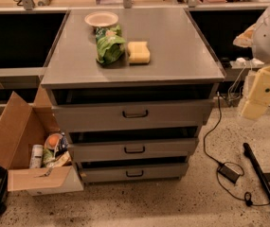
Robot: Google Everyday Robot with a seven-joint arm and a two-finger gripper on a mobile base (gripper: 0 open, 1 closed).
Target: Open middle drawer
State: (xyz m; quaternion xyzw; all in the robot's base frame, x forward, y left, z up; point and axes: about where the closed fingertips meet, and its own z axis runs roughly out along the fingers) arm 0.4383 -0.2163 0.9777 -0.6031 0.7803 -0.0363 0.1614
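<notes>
A grey metal cabinet (134, 74) stands in the middle of the camera view with three drawers stacked in its front. The middle drawer (101, 151) has a mid-sized grey front and a small dark loop handle (134, 150). A taller drawer (92, 116) lies above it and a slimmer one (101, 174) below. A dark gap shows above each drawer front. My gripper (254, 109) hangs at the right edge on the white and yellowish arm. It is higher than the top drawer, well to the right of the cabinet, and touches nothing.
On the cabinet top lie a white bowl (101, 19), a green bag (109, 45) and a yellow sponge (139, 52). An open cardboard box (25, 145) with several items stands on the floor at the left. Cables, a power adapter (229, 172) and a black rod (262, 181) lie at the right.
</notes>
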